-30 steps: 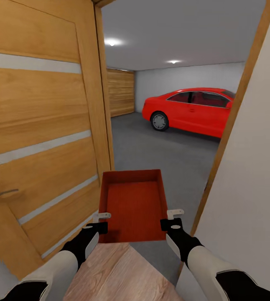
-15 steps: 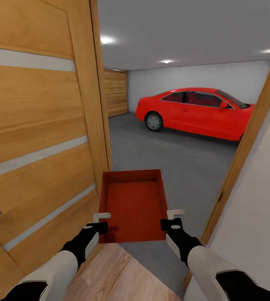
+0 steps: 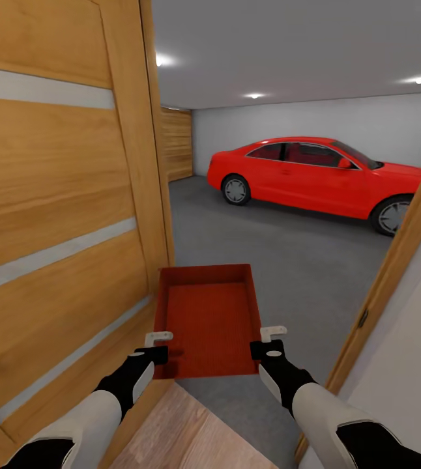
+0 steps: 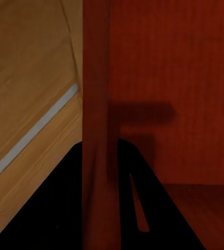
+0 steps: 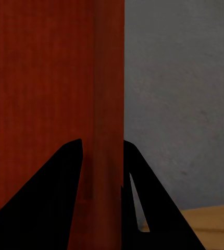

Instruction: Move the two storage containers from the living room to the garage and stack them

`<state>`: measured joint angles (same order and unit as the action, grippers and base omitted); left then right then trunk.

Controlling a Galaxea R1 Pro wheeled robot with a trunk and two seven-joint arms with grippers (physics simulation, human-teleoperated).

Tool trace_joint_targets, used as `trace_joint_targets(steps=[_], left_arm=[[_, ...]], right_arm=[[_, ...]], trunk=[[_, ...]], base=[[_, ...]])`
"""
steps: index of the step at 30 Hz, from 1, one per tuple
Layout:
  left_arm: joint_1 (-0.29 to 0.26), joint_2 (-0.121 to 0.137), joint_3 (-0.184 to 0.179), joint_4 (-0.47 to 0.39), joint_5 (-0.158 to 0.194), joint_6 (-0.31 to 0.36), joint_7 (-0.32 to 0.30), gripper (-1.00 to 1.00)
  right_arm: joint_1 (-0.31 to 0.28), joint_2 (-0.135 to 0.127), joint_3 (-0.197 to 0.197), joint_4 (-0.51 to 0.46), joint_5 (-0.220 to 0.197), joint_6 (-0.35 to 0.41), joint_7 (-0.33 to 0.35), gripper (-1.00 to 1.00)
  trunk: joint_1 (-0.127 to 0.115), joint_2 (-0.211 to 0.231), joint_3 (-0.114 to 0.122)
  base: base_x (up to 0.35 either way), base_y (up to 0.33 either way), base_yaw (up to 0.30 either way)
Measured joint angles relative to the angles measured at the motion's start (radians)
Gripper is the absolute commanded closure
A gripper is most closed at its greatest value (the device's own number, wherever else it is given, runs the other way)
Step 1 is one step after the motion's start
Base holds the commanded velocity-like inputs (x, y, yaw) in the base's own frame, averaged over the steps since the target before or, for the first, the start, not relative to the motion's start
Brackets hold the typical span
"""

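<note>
Container point(image 3: 209, 320) rides level between both hands, left hand point(image 3: 159, 346) and right hand point(image 3: 267, 341) each clamped on a side wall, clearing the wooden door point(image 3: 60, 215) into the garage.

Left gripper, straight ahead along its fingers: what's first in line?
Nothing new: the left gripper already clamps the storage container wall. Beyond it, probably the wooden door edge close alongside; depth unclear.

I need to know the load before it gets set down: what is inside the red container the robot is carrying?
The storage container looks empty: only its ribbed red bottom shows, with gripper shadows near the front. The strip just behind its near wall is hidden.
</note>
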<state>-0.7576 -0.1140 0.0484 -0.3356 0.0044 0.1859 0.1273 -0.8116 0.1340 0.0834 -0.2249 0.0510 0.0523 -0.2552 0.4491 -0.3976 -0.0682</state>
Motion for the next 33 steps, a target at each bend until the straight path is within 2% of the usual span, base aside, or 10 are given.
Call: trace_joint_targets(steps=[33], left_arm=[[0.0, 0.0, 0.0, 0.0, 0.0, 0.0, 0.0, 1.0]], right_arm=[[0.0, 0.0, 0.0, 0.0, 0.0, 0.0, 0.0, 1.0]], trunk=[[0.0, 0.0, 0.0]], base=[[0.154, 0.123, -0.234]])
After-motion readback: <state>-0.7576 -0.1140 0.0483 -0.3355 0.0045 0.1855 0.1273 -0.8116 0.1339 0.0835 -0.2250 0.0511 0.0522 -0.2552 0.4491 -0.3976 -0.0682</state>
